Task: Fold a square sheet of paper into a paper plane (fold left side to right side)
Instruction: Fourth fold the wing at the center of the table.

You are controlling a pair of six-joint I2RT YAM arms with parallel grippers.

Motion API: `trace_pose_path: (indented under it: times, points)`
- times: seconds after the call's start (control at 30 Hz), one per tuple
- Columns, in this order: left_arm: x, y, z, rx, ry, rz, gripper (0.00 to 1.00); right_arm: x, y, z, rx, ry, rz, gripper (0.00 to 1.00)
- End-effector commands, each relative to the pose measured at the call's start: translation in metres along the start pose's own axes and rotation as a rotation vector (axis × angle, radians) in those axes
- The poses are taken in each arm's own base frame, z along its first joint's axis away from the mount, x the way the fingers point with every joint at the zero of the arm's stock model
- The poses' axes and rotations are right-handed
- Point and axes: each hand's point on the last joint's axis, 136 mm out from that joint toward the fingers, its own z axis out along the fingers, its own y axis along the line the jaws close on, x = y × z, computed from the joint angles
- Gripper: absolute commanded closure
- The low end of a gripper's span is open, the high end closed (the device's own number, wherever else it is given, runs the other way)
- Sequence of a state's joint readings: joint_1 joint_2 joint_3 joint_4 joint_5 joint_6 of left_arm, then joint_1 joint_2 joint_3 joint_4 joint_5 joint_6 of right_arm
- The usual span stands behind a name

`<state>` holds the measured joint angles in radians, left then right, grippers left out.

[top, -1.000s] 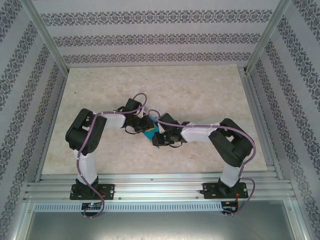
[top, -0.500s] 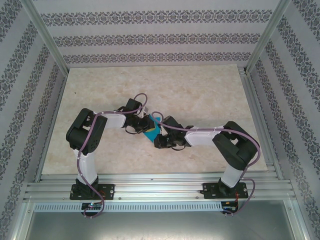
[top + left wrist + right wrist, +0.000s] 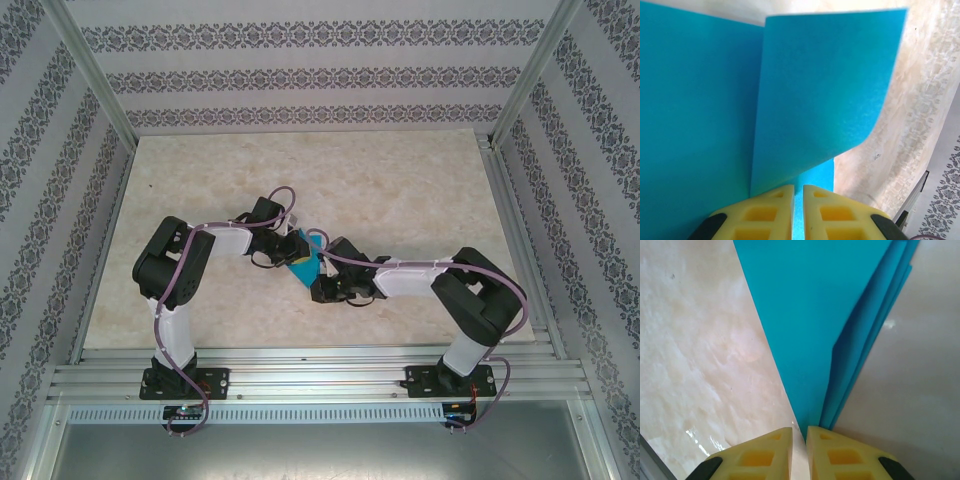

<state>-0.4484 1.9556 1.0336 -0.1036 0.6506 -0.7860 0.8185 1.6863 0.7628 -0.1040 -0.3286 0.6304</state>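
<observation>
High overview, two close wrist views.
Looks down from above and behind the arm bases [image 3: 185, 381] onto the marble-patterned table [image 3: 400, 180]; rides each wrist, peering forward past yellow fingertips [image 3: 765, 215], very near the blue paper [image 3: 303, 262]; shares, seemingly, that same paper across all three.

White-black arms [image 3: 178, 335], purple cables [image 3: 283, 189], yellow fingers [image 3: 785, 210]

Left gripper [image 3: 798, 191] resting on cyan sheet [image 3: 695, 130] at near edge; folded flap [image 3: 830, 95] curled upward; marbled table [image 3: 922, 100] at right

Paper plane [image 3: 304, 264] on the table [image 3: 400, 180] — left tool [image 3: 797, 200] at its left, right tool [image 3: 799, 440] opposite.
</observation>
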Motion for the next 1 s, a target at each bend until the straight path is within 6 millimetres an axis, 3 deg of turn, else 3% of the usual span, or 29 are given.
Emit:
trace_pose_path:
  times: [0.0,0.1,0.33,0.43,0.5,0.73,0.97]
  points:
    - [0.012,0.054,0.017,-0.174,0.017,-0.048,0.85,0.070,-0.022,-0.005,0.078,0.248,0.032,0.83]
    - [0.011,0.052,0.017,-0.171,0.016,-0.047,0.85,0.062,-0.016,-0.015,0.067,0.224,0.009,0.83]
    - [0.012,0.051,0.016,-0.166,0.016,-0.047,0.85,-0.009,0.030,-0.046,-0.137,-0.028,0.000,0.82]
    - [0.013,0.050,0.016,-0.163,0.017,-0.047,0.85,-0.032,0.044,-0.046,-0.188,-0.093,0.001,0.82]
    - [0.012,0.049,0.016,-0.160,0.015,-0.046,0.85,-0.039,0.042,-0.038,-0.171,-0.104,0.005,0.82]
    - [0.011,0.047,0.017,-0.157,0.013,-0.044,0.85,-0.037,0.020,-0.002,-0.104,-0.055,0.030,0.82]
    - [0.009,0.041,0.012,-0.157,0.012,-0.024,0.85,-0.006,-0.023,0.007,0.060,0.034,0.086,0.83]
